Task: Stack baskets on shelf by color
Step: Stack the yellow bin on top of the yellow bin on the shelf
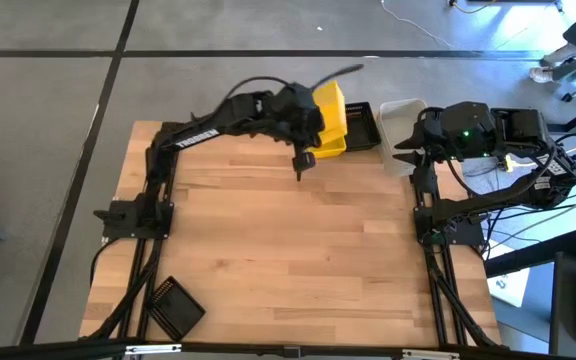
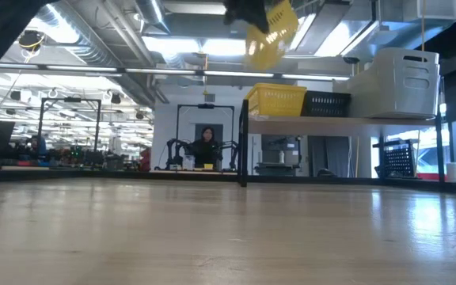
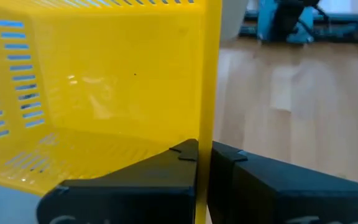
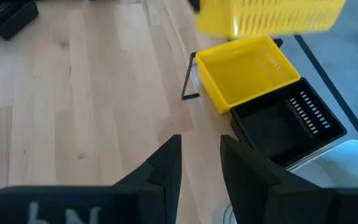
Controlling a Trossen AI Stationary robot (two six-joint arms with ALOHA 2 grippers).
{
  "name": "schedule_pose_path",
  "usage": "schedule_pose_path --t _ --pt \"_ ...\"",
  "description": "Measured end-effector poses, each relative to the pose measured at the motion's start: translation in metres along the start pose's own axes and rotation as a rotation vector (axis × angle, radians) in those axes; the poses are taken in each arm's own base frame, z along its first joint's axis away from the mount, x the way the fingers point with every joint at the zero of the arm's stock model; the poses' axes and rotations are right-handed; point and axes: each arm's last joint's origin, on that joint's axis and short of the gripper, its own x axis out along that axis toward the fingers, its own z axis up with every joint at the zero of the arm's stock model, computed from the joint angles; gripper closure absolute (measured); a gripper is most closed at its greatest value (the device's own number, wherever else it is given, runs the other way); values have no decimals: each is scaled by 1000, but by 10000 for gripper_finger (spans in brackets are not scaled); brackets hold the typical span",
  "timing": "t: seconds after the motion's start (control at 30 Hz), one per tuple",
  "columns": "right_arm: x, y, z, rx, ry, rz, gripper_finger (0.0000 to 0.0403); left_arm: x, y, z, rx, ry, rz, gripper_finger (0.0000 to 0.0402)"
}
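Note:
My left gripper [image 1: 315,112] is shut on a yellow basket [image 1: 330,100], held tilted in the air above the shelf [image 2: 339,120] at the table's far edge. It also shows in the low view [image 2: 271,36] and in the right wrist view [image 4: 272,15]. On the shelf stand a yellow basket [image 2: 275,100], a black slatted basket [image 2: 325,103] and a whitish basket [image 2: 398,83], side by side on their bases. My right gripper [image 4: 201,155] is open and empty, just near of the whitish basket [image 1: 400,120]. My left gripper pinches one upright wall of the yellow basket [image 3: 204,124] between its two fingers, one finger [image 3: 166,165] inside the basket and one [image 3: 247,168] outside. The basket is lifted clear and tilted, above the yellow basket on the shelf.
Another black slatted basket [image 1: 173,305] lies on the table near its front left corner, also in the right wrist view [image 4: 5,18]. A thin black shelf post [image 4: 188,78] stands at the shelf's left end. Bare tabletop [image 1: 298,250] lies between the arms. A person [image 2: 206,146] sits far behind.

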Motion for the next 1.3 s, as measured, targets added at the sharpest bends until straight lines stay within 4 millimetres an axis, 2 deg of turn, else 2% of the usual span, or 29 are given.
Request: schedule_pose_path --t 0.1,0.63,1.3 --pt "0 0 0 1 0 0 295 13 -1 -4 -21 33 -3 401" --pt "0 0 0 -2 0 0 295 53 -4 -17 -6 133 29 401" --pt "0 0 0 -2 1 0 295 55 2 -27 26 233 76 401"
